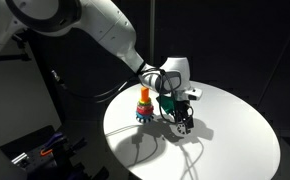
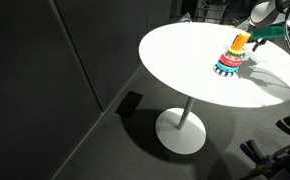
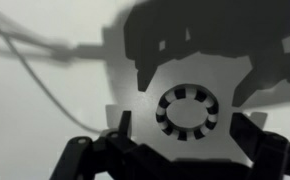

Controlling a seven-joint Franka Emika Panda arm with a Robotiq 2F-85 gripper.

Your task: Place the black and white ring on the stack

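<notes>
In an exterior view the stack point(image 1: 144, 105) stands upright on the white tabletop point(image 1: 235, 140). The arm point(image 1: 105, 35) reaches in from 10 o'clock. Its fingers point(image 1: 183, 122) hang low at the stack's 4 o'clock, near it but apart.

In an exterior view the stack sits near the tabletop's middle, with the arm at its 1 o'clock, mostly cut off by the frame.

In the wrist view the ring point(image 3: 186, 110) lies flat on the tabletop. The fingers come in from 6 o'clock, spread wide to either side of it and gripping nothing, though the tips are probably just short of it.
</notes>
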